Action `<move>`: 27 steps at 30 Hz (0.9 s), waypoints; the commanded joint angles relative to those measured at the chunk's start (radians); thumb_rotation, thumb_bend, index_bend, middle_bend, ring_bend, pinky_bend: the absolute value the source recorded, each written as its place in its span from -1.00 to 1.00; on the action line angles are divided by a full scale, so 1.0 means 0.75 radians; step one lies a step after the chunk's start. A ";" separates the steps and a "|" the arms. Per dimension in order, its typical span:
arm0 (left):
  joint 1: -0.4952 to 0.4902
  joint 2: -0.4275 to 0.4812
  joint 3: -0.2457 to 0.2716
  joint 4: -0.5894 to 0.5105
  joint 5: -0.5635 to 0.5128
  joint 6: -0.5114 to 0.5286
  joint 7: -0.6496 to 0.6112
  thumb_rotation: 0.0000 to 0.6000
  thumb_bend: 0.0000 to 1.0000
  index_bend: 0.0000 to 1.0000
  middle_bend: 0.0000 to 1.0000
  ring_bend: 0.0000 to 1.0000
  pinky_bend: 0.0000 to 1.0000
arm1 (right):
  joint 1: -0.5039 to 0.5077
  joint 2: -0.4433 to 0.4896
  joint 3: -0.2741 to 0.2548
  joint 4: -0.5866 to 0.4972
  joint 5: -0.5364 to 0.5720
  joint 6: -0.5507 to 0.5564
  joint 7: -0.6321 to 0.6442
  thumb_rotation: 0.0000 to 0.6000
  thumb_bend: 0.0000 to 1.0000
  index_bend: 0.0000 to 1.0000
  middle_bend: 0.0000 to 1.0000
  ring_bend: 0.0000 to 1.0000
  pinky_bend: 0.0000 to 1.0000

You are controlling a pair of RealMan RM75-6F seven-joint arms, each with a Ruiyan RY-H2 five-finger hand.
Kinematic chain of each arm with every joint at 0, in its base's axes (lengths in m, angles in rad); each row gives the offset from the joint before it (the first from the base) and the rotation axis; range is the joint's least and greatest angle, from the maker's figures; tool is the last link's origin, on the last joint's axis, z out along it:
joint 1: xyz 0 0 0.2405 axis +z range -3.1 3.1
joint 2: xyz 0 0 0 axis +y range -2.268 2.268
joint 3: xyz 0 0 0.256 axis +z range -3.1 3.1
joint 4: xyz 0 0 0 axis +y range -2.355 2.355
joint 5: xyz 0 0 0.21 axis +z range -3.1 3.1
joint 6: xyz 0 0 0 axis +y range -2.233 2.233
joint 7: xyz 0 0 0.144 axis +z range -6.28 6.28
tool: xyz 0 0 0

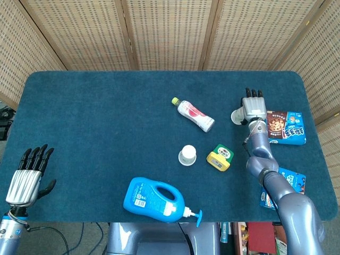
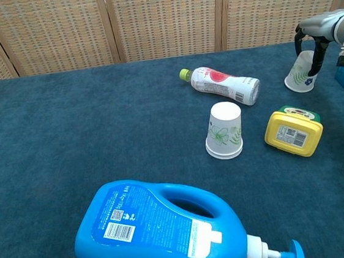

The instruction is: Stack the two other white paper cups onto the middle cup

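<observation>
The step in hand was the pickup of the first outer cup [image 2: 299,74]. The right hand [image 1: 253,108] had closed its fingers around this cup, which tilted on the worktop [image 1: 106,133], well apart from the middle cup [image 2: 224,130], beyond the yellow box [image 2: 293,131]. The left hand [image 1: 25,181] hung released, holding nothing, far from the middle cup. The next move would call for lifting the cup clear and lowering it over the inverted middle cup.

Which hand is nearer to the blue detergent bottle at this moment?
Left. The left hand hovers open at the table's near left edge, level with the detergent bottle. The right hand is far off at the paper cup on the right.
</observation>
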 commanded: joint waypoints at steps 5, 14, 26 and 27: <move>0.000 0.004 0.000 -0.004 0.003 0.004 -0.004 1.00 -0.37 -1.00 -1.00 -1.00 -1.00 | -0.010 0.013 0.016 -0.025 -0.044 0.027 0.012 1.00 -0.69 -0.02 -0.68 -1.00 -0.79; -0.002 0.009 0.002 -0.004 0.002 -0.003 -0.019 1.00 -0.37 -1.00 -1.00 -1.00 -1.00 | -0.030 0.117 0.044 -0.182 -0.066 0.109 -0.032 1.00 -0.69 0.00 -0.65 -1.00 -0.79; -0.009 0.018 0.010 -0.003 0.012 -0.016 -0.066 1.00 -0.37 -1.00 -1.00 -1.00 -1.00 | -0.162 0.516 0.017 -0.965 -0.132 0.459 -0.243 1.00 -0.69 0.03 -0.66 -1.00 -0.79; -0.009 0.019 0.012 -0.002 0.014 -0.017 -0.072 1.00 -0.37 -1.00 -1.00 -1.00 -1.00 | -0.175 0.554 0.013 -1.036 -0.124 0.487 -0.273 1.00 -0.69 0.03 -0.66 -1.00 -0.79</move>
